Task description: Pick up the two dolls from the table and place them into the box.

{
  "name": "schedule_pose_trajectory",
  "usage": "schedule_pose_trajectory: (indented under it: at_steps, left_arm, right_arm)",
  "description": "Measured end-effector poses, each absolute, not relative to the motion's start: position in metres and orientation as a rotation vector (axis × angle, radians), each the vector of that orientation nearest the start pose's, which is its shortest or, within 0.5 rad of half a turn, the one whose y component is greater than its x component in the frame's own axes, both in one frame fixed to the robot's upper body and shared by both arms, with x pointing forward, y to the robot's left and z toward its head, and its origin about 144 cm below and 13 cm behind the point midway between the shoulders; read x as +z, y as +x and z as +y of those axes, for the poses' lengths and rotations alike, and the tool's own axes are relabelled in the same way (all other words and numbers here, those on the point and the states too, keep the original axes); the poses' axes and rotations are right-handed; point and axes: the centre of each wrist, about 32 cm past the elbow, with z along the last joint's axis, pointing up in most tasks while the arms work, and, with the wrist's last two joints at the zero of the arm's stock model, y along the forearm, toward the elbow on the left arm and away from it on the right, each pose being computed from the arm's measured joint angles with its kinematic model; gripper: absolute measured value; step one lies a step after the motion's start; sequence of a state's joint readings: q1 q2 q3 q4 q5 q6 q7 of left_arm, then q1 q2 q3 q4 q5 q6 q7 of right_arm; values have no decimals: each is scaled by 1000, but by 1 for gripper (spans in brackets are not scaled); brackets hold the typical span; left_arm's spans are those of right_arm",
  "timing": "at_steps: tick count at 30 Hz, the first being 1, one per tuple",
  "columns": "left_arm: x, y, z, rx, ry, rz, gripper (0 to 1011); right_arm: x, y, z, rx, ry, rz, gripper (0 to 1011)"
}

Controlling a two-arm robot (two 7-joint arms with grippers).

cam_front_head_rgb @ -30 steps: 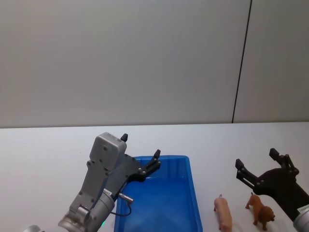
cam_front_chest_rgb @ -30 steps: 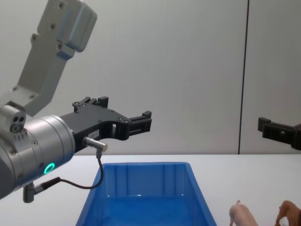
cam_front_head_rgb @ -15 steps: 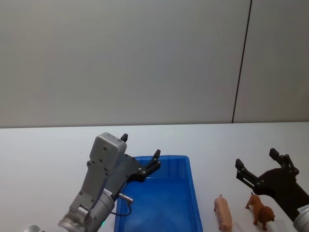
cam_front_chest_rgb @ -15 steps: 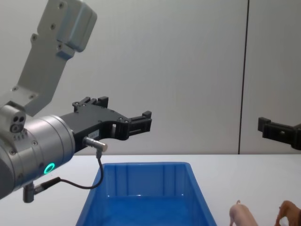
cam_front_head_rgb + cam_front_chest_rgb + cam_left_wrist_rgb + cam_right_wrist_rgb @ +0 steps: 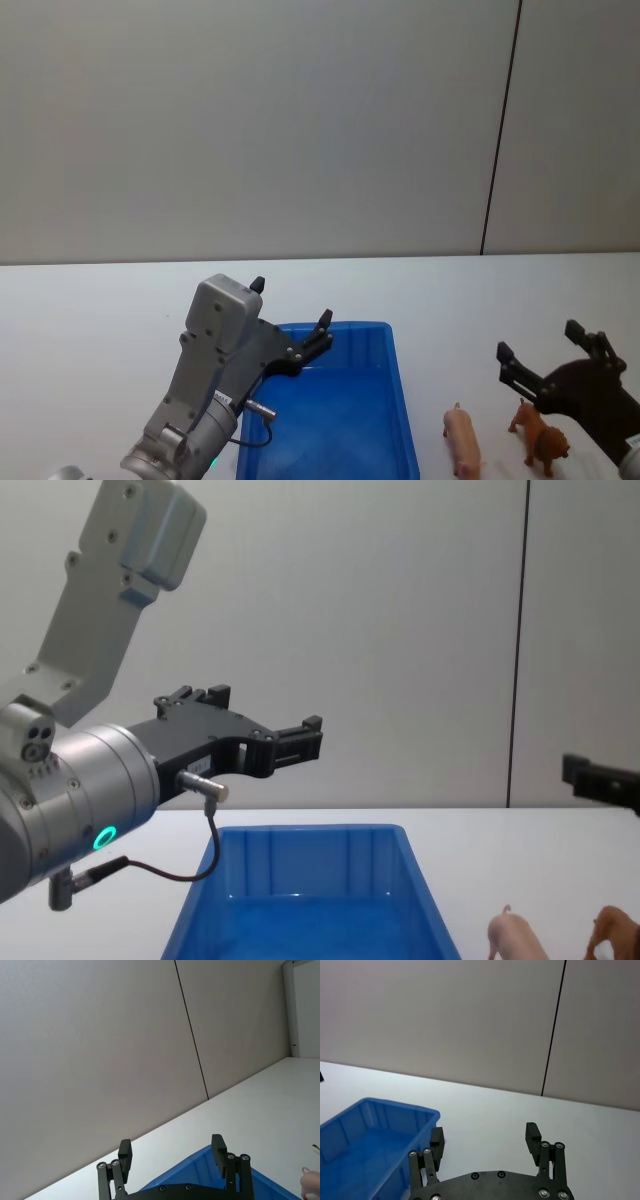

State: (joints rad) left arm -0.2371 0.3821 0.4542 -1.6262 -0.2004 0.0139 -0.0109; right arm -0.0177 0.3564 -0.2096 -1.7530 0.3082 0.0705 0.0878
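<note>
Pig [image 5: 462, 443] & brown doll [image 5: 541, 442] stand on table [image 5: 100, 300] right of box [image 5: 403, 400]; prob. light, stiff, smooth, so pinch across torso, not legs. R gripper [image 5: 538, 339] spread apart by brown doll, L gripper [image 5: 291, 300] spread apart over box.

The box [image 5: 403, 425] is set on the table [image 5: 90, 310]. The pig-like doll [image 5: 462, 444] is found just to its right, and the four-legged doll [image 5: 541, 441] is placed right of that, apart.

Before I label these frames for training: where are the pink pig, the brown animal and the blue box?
pink pig [image 5: 463, 443], head view, on its back.
brown animal [image 5: 541, 438], head view, on its body.
blue box [image 5: 360, 327], head view, on its far rim.
</note>
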Motion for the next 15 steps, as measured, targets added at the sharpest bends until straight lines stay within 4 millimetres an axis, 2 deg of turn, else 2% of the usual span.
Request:
schedule_pose_trajectory:
  at_steps: [15]
  left_arm:
    - [1204,492,198,1124,61,-268,1001]
  right_arm:
    - [1173,434,-273,-1212,-140,53,1001]
